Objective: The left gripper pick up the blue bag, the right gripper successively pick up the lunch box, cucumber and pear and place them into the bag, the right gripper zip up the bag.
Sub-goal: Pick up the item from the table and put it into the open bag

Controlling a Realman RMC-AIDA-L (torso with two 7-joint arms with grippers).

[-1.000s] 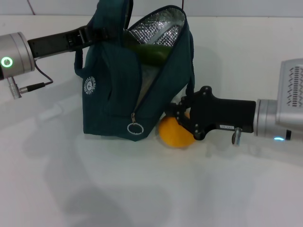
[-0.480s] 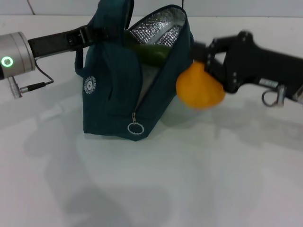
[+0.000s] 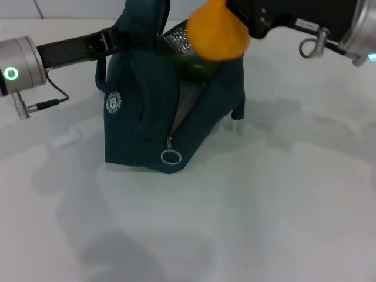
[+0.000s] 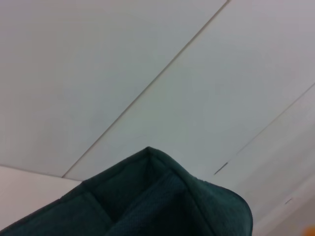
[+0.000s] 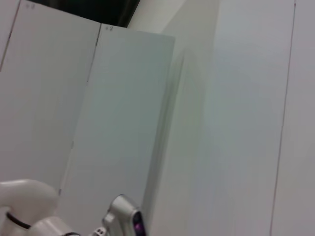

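Right end effector [image 3: 235, 20] pinches the pear [image 3: 218, 34] directly above the blue bag's [image 3: 147, 117] open mouth.

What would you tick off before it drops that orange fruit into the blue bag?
1. Pear held by the right pincer: ok.
2. Blue bag held up at its top by the left pincer: ok.
3. Bag mouth open, foil lining showing: ok.
4. Pear above the opening: ok.
5. Room beside the cucumber already inside: cannot tell.
6. Lunch box inside: cannot tell, hidden.
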